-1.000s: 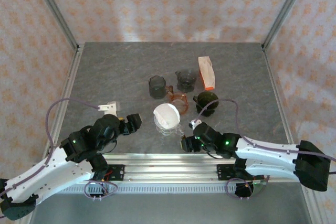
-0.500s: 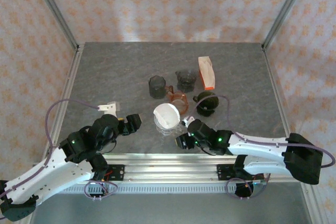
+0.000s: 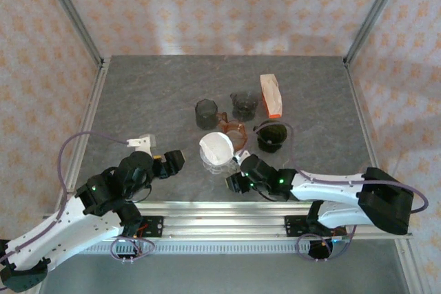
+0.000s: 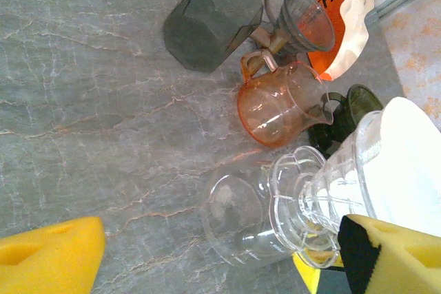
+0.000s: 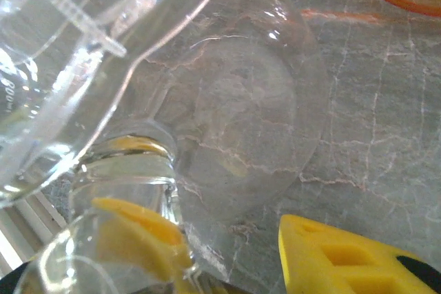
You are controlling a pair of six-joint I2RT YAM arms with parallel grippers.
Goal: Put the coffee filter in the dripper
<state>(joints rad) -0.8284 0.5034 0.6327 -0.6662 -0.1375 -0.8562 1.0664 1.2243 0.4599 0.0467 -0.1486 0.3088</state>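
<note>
Seeing the white coffee filter inside the clear dripper, mid-bench, just beside the orange jug. Right gripper jaws are at the handle of the dripper's glass base; I can't tell if they're clamped. Left gripper jaws spread wide, empty, apart from the dripper.

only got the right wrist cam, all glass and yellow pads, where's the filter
observer: the white filter is already inside the clear dripper; the left wrist view shows it.
operator: whats the left arm doing
observer: the left gripper is open, off to the dripper's left, touching nothing.
operator: anything crowding my side
observer: a dark green cup stands just to the right of the dripper, a little farther back.
</note>
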